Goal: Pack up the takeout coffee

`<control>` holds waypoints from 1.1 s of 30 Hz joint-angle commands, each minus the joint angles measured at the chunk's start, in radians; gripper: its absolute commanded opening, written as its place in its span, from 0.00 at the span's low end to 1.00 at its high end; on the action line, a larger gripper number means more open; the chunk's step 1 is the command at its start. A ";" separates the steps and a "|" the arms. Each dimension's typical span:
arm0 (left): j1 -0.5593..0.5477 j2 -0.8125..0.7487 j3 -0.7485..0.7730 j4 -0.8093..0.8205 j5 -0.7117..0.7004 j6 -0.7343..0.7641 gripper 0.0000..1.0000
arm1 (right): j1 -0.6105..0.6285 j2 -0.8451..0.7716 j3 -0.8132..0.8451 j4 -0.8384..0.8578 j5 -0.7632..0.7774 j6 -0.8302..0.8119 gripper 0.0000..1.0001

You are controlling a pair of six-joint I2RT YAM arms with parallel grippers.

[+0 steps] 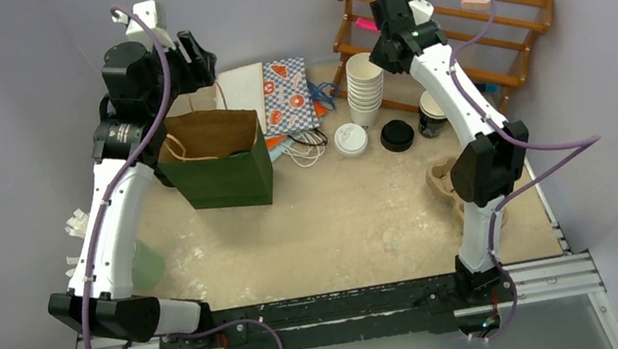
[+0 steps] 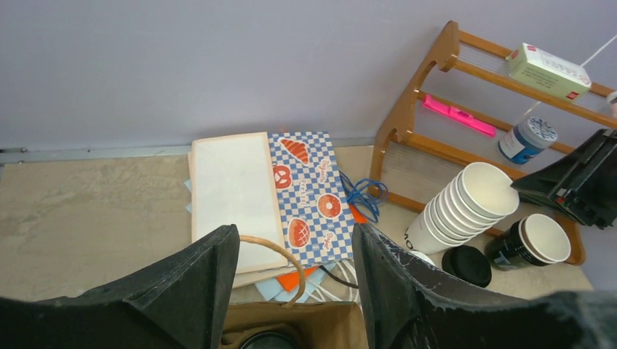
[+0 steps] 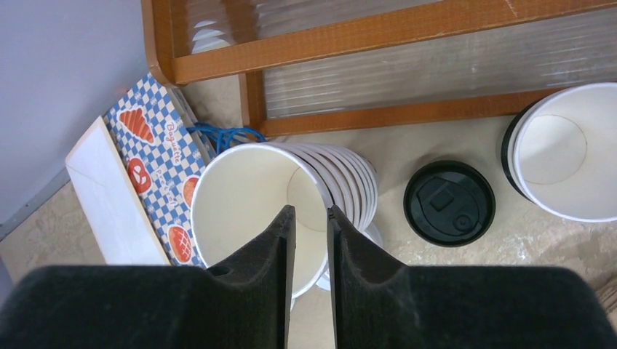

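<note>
Loose white cup lid, top up, centre-frame on my table (image 1: 341,225), right of my released left hand (image 2: 295,291); right hand (image 3: 311,218) unclear. Checkered bag (image 3: 156,145) reads "Baguette".

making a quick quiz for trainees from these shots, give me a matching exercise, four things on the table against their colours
Things:
1. standing paper bag
2. loose lid next to the dark cups
3. flat pastry bag
4. nested cup stack

Colours:
a. white
b. blue-and-white checks
c. green outside
d. black

Pairs: 1-c, 2-d, 3-b, 4-a
</note>
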 commanded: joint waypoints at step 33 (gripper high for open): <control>-0.220 0.221 0.090 0.255 0.088 -0.004 0.59 | -0.014 -0.071 0.009 0.125 -0.017 -0.119 0.34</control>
